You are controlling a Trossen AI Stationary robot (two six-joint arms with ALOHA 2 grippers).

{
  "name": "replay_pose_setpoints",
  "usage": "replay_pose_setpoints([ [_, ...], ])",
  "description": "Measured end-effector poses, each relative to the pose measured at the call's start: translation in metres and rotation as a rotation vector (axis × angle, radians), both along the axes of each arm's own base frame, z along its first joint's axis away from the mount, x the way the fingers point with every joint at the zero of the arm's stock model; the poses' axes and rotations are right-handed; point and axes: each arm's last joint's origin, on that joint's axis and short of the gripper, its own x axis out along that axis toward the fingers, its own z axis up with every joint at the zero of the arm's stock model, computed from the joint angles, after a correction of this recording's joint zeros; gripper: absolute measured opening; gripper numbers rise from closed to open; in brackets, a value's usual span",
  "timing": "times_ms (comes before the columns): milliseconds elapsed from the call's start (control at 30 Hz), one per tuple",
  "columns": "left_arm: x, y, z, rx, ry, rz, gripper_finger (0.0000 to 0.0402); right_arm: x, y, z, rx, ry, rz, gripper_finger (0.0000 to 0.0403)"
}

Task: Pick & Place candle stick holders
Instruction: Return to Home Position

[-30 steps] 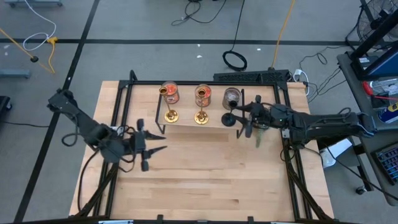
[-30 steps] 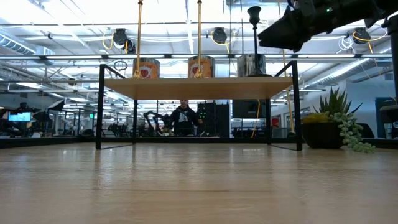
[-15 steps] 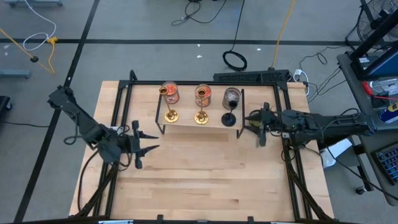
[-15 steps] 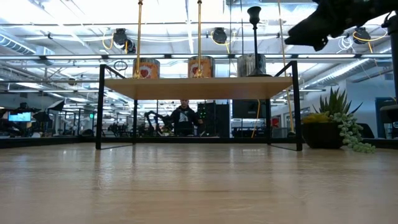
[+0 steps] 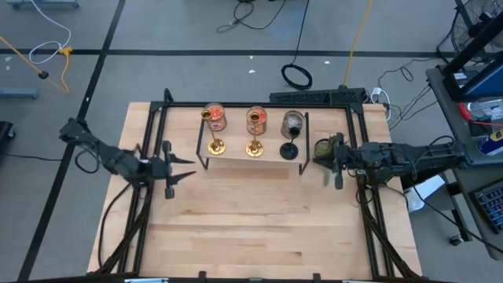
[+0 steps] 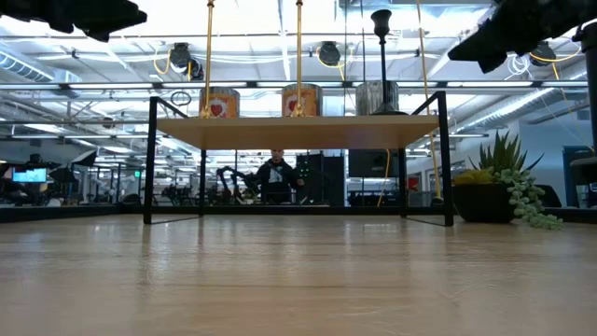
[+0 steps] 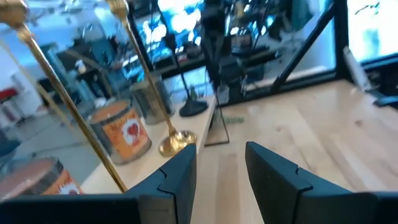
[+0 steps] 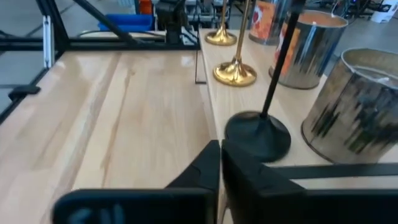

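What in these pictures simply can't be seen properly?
Low view: the gold candle stick holders' cups, cut off by the top edge.
Right wrist view: the black candle stick holder's cup, likewise cut off.
Low view: left end effector and right end effector, clipped by the top edge.

Robot body: two black jointed arms, each ending in a two-finger gripper.

The left arm [image 5: 118,161] and right arm [image 5: 409,159] are matte black throughout, built of slim boxy segments joined by thicker rounded joints. Seen from above, each narrows toward the wrist. A thin black cable [image 5: 82,159] loops off the left arm near its rear joint. The left gripper [image 7: 217,168] carries a flat black crossbar [image 7: 74,210] at its base. Its fingers [image 7: 177,183] are dark angular wedges with bevelled tips and a dull sheen on their upper faces. The right gripper [image 8: 220,155] has fingers of the same black wedge form. In the low view both arms appear as plain black silhouettes.
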Motion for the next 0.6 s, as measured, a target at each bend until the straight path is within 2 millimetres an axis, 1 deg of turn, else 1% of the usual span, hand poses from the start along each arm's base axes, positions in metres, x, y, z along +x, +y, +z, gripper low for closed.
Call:
replay_pose_setpoints([
  [33,-0.003,0.003,0.000,0.008,-0.015,-0.016,0.0145,-0.001,0.000,-0.001,-0.002,0.004,-0.001,0.0008],
  [133,-0.009,0.011,-0.004,0.032,-0.045,-0.037,0.0145,-0.002,0.000,-0.002,0.000,-0.008,-0.001,0.0010],
  [233,-0.013,0.018,-0.016,0.021,-0.043,-0.010,0.0145,-0.005,-0.001,-0.005,-0.001,-0.014,0.000,0.0002],
  [433,-0.018,0.027,-0.041,-0.036,-0.048,0.045,0.0145,-0.015,-0.002,-0.013,-0.040,-0.045,0.015,0.0002],
  [533,-0.019,0.030,-0.048,-0.045,-0.059,0.055,0.0145,-0.021,-0.003,-0.018,-0.040,-0.069,0.015,0.0003],
  [600,-0.020,0.030,-0.050,-0.066,-0.068,0.024,0.0145,-0.024,-0.003,-0.022,-0.033,-0.099,0.013,0.0004],
])
